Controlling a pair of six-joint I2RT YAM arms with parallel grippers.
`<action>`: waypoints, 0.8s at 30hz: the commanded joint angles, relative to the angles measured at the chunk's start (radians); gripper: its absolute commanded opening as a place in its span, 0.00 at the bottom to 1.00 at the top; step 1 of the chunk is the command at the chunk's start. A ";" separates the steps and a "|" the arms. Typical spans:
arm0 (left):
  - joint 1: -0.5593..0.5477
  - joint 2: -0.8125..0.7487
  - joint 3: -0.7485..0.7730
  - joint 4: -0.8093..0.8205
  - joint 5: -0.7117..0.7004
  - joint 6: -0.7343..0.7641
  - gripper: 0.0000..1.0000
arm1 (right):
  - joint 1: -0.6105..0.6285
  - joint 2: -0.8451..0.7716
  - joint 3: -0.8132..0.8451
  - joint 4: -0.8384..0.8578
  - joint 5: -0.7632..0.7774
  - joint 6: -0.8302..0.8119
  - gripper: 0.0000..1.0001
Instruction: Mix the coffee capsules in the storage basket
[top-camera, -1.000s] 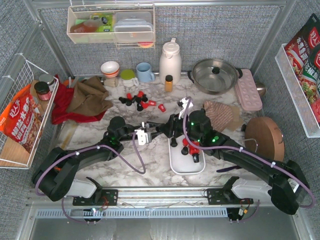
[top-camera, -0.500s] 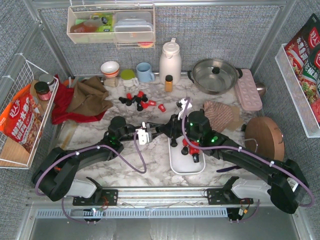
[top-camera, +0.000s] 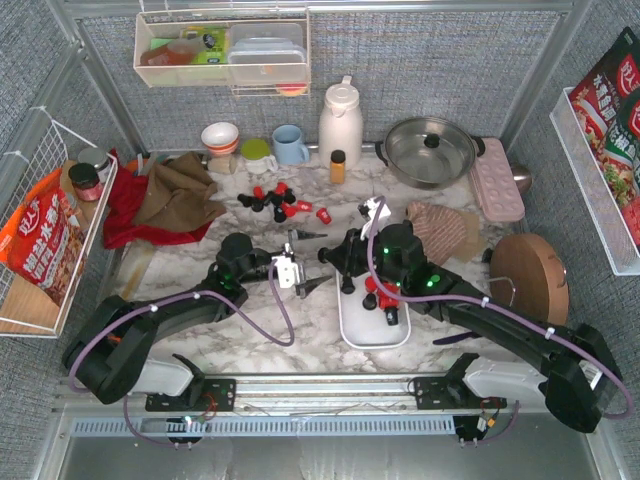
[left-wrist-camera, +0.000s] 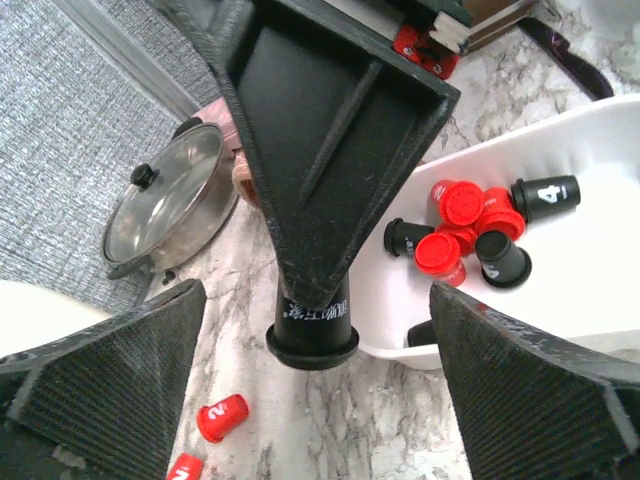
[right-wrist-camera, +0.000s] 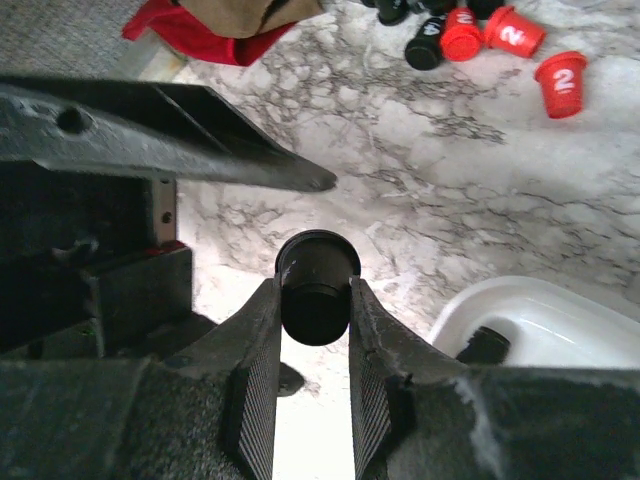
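A black coffee capsule (right-wrist-camera: 317, 262) is pinched between my right gripper's (right-wrist-camera: 314, 305) fingers, just left of the white storage basket (top-camera: 375, 328) and above the marble. My left gripper (top-camera: 308, 260) stands wide open around that capsule (left-wrist-camera: 312, 328), its fingers (left-wrist-camera: 110, 380) well apart from it on both sides. Inside the basket (left-wrist-camera: 610, 140) lie several red and black capsules (left-wrist-camera: 470, 225). More loose capsules (top-camera: 278, 200) sit in a cluster on the table behind both grippers, and two red ones (left-wrist-camera: 220, 417) show in the left wrist view.
A steel pot with glass lid (top-camera: 430, 148), a pink lidded box (top-camera: 497, 180), a white jug (top-camera: 340, 120), an amber bottle (top-camera: 338, 165), cups (top-camera: 290, 143) and red and brown cloths (top-camera: 165, 195) line the back. A wooden disc (top-camera: 528, 275) lies right of the basket.
My left gripper has opened wide and let go of the black capsule. My right gripper closed on that capsule about half a second earlier and holds it.
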 joint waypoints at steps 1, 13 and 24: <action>-0.001 -0.012 0.009 0.032 -0.033 -0.042 0.99 | -0.001 -0.026 -0.002 -0.077 0.105 -0.044 0.00; 0.001 0.037 -0.095 0.497 -0.867 -0.529 0.99 | -0.005 -0.001 -0.045 -0.290 0.376 -0.166 0.18; 0.038 0.180 0.420 -0.518 -1.232 -0.683 0.99 | -0.016 0.135 0.006 -0.238 0.317 -0.197 0.74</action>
